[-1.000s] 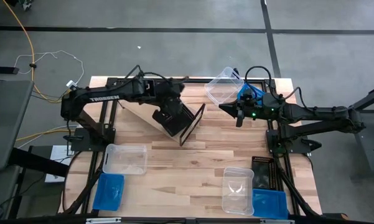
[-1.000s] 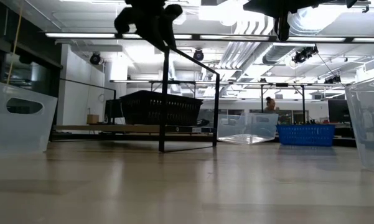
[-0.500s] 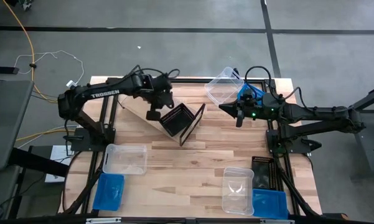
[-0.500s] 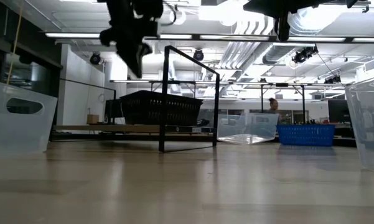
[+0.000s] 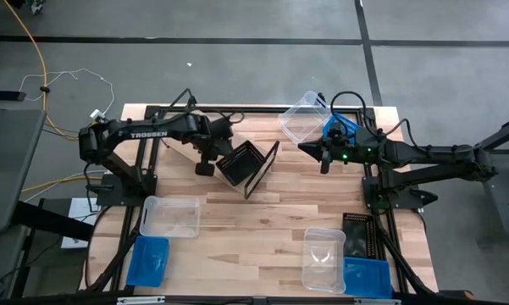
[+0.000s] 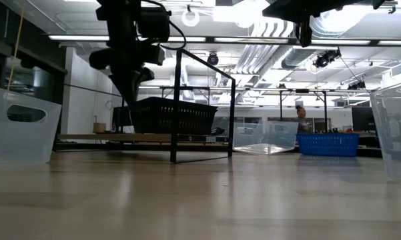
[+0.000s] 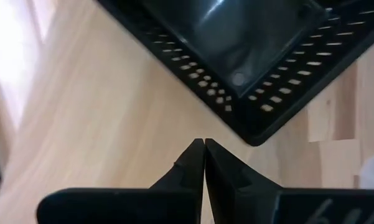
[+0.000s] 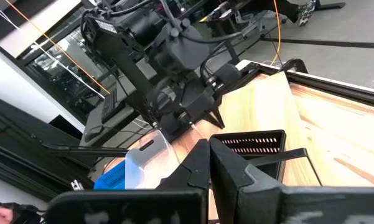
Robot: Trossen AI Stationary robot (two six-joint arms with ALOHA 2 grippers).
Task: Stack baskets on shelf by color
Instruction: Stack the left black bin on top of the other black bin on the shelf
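Taking the shelf [image 5: 256, 163] as landmark: nearest the table's front edge, well apart from it, lie two blue baskets [image 5: 148, 259], two clear baskets [image 5: 170, 215] and what seems a black slatted one [image 5: 356, 235]. On the shelf's wood panel sits a black basket [image 5: 240, 163], glossy inside with perforated walls. The left gripper [image 7: 203, 163] hovers just beside it, fingers together, empty. Beyond the shelf, the right gripper [image 8: 210, 163], fingers pressed together, hangs near a clear basket [image 5: 305, 121] and a blue one.
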